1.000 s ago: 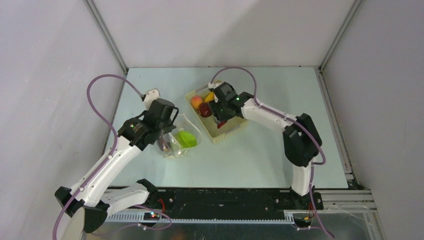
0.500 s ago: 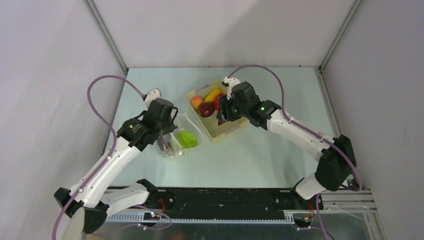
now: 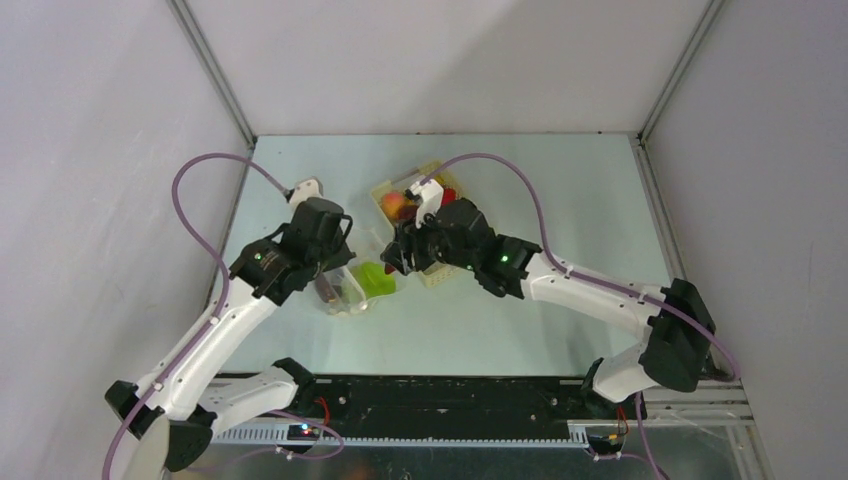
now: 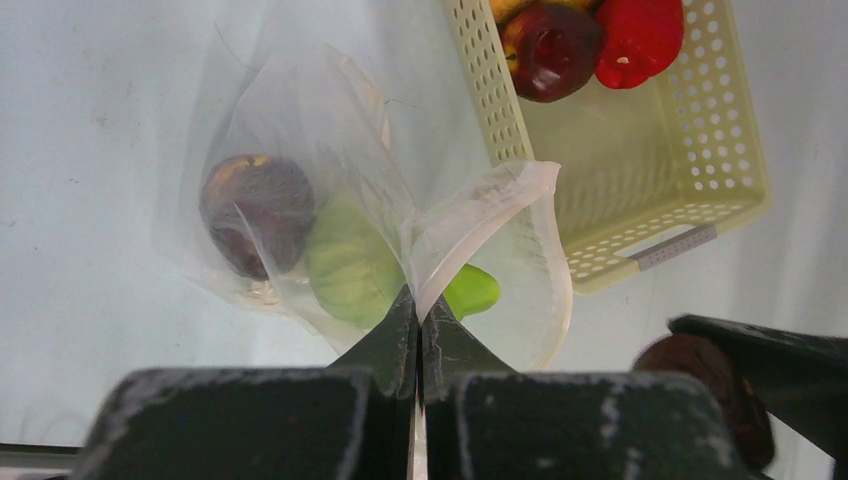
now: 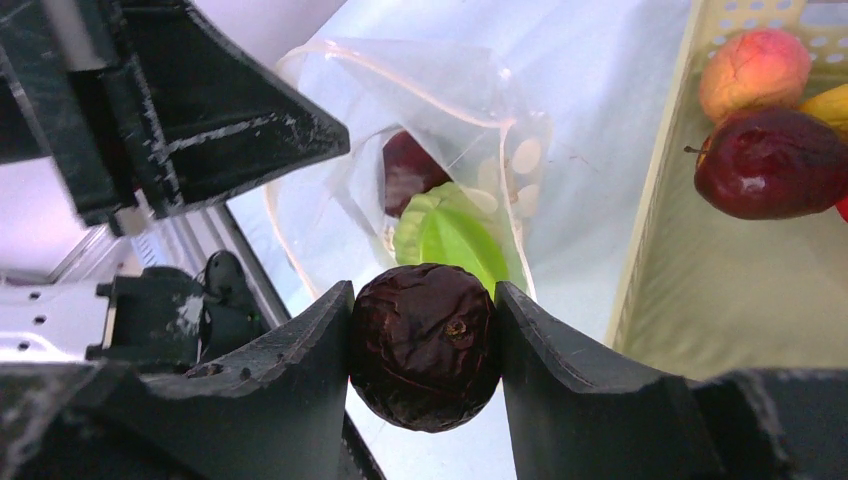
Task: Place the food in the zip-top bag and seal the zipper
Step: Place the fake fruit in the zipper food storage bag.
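The clear zip-top bag (image 3: 362, 287) lies left of the basket with its mouth held up. My left gripper (image 4: 418, 306) is shut on the bag's mouth edge (image 4: 470, 215), by the zipper strip. A dark red apple (image 4: 255, 205) and a pale green round one (image 4: 350, 265) lie inside the bag. My right gripper (image 5: 424, 292) is shut on a wrinkled dark red apple (image 5: 425, 345), held just above the bag's open mouth (image 5: 400, 90). A peach (image 5: 755, 70), another dark red apple (image 5: 770, 165), a banana (image 5: 825, 105) and a red pepper (image 4: 640, 35) are in the basket.
The pale yellow slotted basket (image 3: 458, 268) stands right of the bag, close under my right arm (image 3: 560, 280). The two grippers are close together over the bag. Grey walls and metal posts enclose the table on three sides.
My right gripper has moved from over the basket to the left and nearer, carrying the wrinkled dark red apple to the bag's mouth. My left gripper has kept its hold on the bag.
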Available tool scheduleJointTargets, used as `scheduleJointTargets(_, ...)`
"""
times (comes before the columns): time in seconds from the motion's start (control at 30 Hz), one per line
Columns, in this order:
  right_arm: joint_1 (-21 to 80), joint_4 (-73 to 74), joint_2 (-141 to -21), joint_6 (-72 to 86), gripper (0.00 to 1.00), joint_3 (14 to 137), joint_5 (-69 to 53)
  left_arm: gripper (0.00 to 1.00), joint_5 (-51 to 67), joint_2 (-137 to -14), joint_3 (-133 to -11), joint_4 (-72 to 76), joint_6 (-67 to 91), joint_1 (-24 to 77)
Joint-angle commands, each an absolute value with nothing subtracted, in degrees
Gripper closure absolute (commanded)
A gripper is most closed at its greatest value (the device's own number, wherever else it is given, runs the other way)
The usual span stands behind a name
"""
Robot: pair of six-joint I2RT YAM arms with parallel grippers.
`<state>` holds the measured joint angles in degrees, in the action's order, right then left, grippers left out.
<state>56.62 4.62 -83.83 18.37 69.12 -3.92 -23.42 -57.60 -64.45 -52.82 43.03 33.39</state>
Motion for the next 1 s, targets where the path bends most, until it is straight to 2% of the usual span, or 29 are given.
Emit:
scheduleJointTargets(0.0, 59.81, -2.34, -87.23, 20.65, 0.69, 70.33, 6.08, 1.0, -20.39, -55.25, -63.27, -49.97, 43.12, 33.05)
scheduleJointTargets(0.27, 62.41, -0.24, -92.54, 20.06, 0.67, 75.09, 17.46, 1.0, -14.58, -53.21, -61.39, -46.24, 43.93, 33.2)
scheduleJointTargets(0.67, 65.62, 2.55, -91.21, 19.98, 0.61, 75.46, 17.16, 1.0, -9.36, -52.82, -61.89, -43.4, 44.87, 33.9)
scheduleJointTargets(0.97, 67.66, 4.47, -89.14, 19.83, 0.54, 75.16, 18.34, 1.0, -6.53, -51.05, -61.4, -40.68, 45.92, 34.27)
